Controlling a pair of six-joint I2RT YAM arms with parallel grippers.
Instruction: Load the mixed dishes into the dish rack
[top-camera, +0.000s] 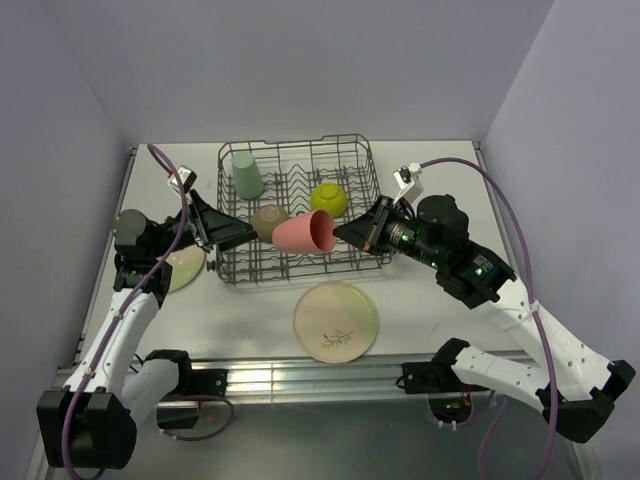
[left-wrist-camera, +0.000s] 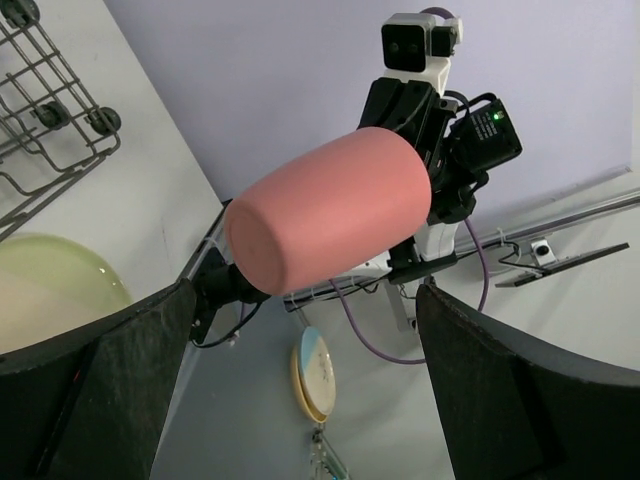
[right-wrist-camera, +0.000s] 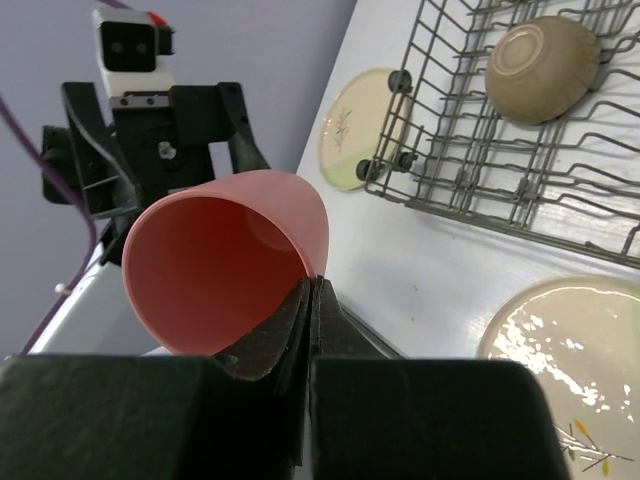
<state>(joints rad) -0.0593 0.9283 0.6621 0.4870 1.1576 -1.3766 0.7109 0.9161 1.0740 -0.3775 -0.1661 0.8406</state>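
**Pink cup held over the rack**

The pink cup (top-camera: 303, 233) lies sideways above the rack's (top-camera: 296, 146) near edge. The closed right claw (top-camera: 338, 232) pinches its rim. The left claw (top-camera: 243, 232) is wide open just past the cup's base, not touching it. A plate (top-camera: 336, 320) lies on the surface (top-camera: 400, 300), nearer the arm bases than the right claw.

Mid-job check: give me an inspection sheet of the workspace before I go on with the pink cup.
Surface: white table, two plates lying on it.
Job's things: dish rack holds mint-green cup, lime-green bowl and tan bowl; coral-pink cup is in the air over the rack's near side; leaf-sprig plate and smaller plate are outside the rack.
Clutter: nothing seen.
Grippers: right gripper shut on the cup's rim; left gripper open, pointed at the cup's base, apart from it.
Cables: purple cables along both arms.
Surroundings: lavender walls.
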